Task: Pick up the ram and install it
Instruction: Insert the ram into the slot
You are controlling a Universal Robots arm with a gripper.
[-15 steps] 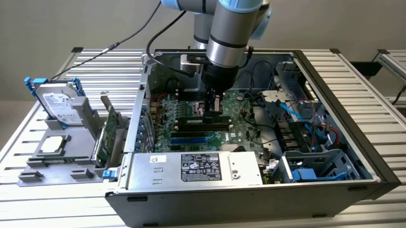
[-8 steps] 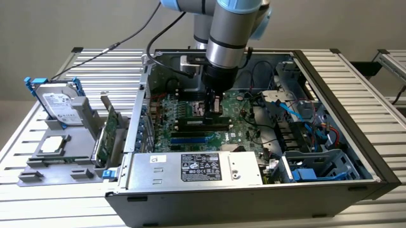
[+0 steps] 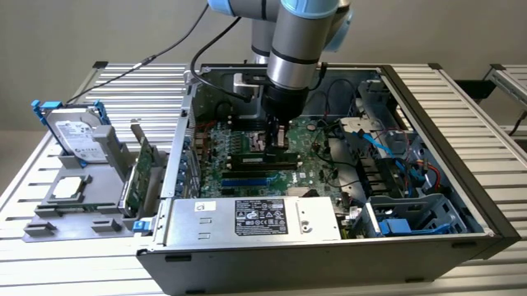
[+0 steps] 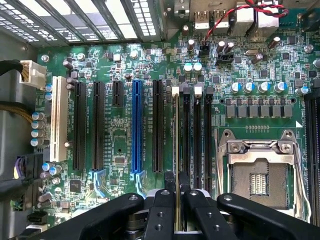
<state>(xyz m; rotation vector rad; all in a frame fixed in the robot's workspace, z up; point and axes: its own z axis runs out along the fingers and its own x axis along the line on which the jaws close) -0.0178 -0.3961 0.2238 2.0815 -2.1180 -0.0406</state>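
Observation:
The ram (image 4: 176,130) appears edge-on in the wrist view as a thin greenish-yellow strip. It runs along the memory slot nearest the black expansion slots, and I cannot tell whether it is seated. My gripper (image 4: 176,184) is shut on it, one black finger (image 4: 168,186) pressed against each face. In the exterior view the gripper (image 3: 278,142) reaches straight down into the open computer case (image 3: 428,92), just above the motherboard (image 3: 247,145) and its black memory slots (image 3: 263,161).
Next to the ram lie further empty memory slots (image 4: 197,135), the open CPU socket (image 4: 257,175), and a blue slot (image 4: 136,127). Outside the case, on the exterior view's left, a fixture holds a hard drive (image 3: 78,132) and a green expansion card (image 3: 142,169). The power supply (image 3: 255,217) sits at the case front.

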